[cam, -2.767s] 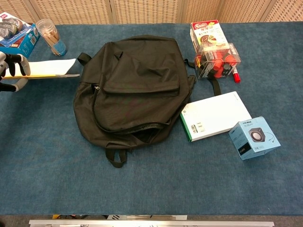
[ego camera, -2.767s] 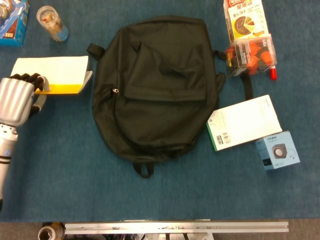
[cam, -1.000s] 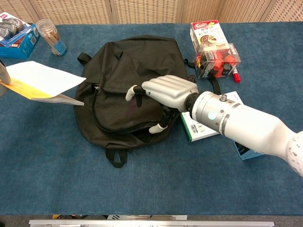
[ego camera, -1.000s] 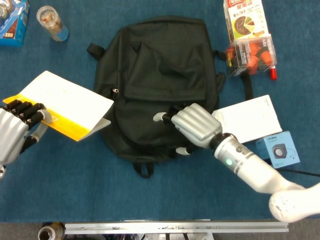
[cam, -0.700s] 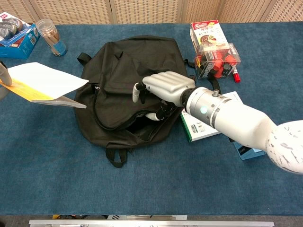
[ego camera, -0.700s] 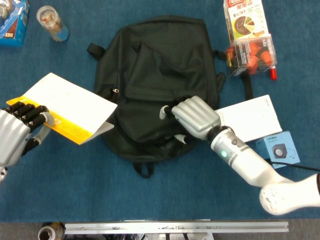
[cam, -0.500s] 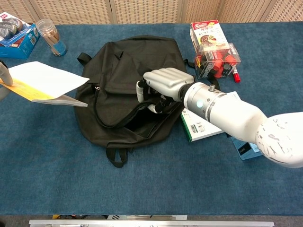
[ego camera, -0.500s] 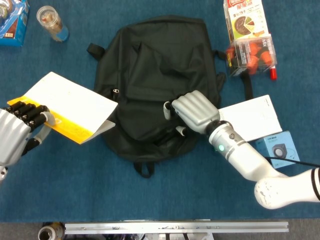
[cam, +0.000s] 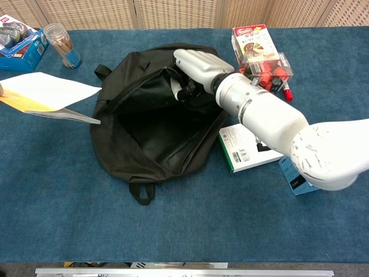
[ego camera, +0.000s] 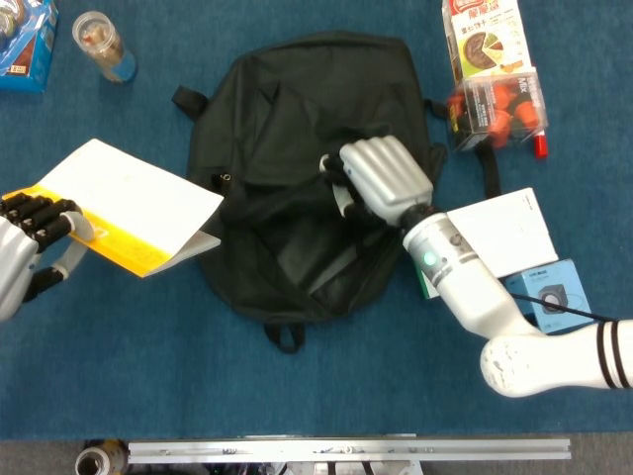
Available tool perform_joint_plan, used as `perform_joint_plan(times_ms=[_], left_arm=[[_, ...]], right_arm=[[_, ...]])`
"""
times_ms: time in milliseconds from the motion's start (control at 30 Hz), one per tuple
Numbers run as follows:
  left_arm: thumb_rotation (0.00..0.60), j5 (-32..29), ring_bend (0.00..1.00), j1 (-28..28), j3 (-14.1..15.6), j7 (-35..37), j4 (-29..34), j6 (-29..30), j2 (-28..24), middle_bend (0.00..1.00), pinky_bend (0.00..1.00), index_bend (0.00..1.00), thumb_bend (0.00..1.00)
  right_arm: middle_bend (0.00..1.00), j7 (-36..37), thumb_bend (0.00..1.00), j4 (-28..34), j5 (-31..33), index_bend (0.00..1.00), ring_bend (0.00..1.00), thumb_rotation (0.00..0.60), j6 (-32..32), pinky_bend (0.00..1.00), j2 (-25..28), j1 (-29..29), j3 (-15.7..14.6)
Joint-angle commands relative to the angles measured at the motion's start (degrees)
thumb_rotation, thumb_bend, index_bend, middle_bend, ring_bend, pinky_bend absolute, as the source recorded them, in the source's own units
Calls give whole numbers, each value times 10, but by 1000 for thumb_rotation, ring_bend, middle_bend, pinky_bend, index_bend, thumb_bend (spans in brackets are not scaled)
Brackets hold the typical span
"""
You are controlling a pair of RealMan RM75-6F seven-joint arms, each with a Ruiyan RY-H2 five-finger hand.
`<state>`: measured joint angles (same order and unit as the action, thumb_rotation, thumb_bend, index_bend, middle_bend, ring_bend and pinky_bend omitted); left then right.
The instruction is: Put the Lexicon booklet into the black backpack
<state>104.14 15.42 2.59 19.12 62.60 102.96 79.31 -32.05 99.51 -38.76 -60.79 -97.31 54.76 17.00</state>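
Note:
The black backpack point(ego camera: 297, 267) lies flat in the middle of the blue table, its main compartment point(cam: 153, 124) gaping open. My right hand point(ego camera: 381, 178) grips the backpack's front panel and holds it pulled back toward the far side; the chest view shows this hand point(cam: 199, 64) at the top of the opening. The Lexicon booklet point(ego camera: 129, 203), white with a yellow strip, hangs tilted above the table left of the backpack. My left hand point(ego camera: 25, 247) holds its yellow edge. In the chest view the booklet point(cam: 46, 92) shows, but the left hand is cut off.
A white box point(ego camera: 499, 233) and a blue speaker box point(ego camera: 554, 292) lie right of the backpack under my right forearm. A snack carton point(ego camera: 482, 35) and a clear box of red items point(ego camera: 499, 104) stand far right. A jar point(ego camera: 102, 45) and a blue package point(ego camera: 25, 40) stand far left.
My right hand took hold of the backpack's front panel and pulled it up and away, opening the compartment wide. The left hand lifted the booklet off the table and holds it beside the backpack.

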Motion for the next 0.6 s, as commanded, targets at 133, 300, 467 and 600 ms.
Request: perform_joint_plan(times_ms=[133,300,467,600], left_arm=[[600,19,608,8,6,28,28,7,-17,655,679,652,346],[600,49,608,23,12,23,47,4,-20,655,679,653,346],[600,74,607,50,10,22,84,-10,-21,655,679,652,347],[600,79,607,74,8,32,117,-37,-23,655,679,653,346]], right_arm=[[624,28,743,-11,-1,732,635,600,-52,869,-32,1,40],[624,39,743,-21,-12,732,635,600,-88,869,-54,1,59],[624,58,743,-35,-15,732,635,600,-103,869,-77,4,84],[624,68,743,-49,-23,732,636,600,-110,869,-95,11,98]])
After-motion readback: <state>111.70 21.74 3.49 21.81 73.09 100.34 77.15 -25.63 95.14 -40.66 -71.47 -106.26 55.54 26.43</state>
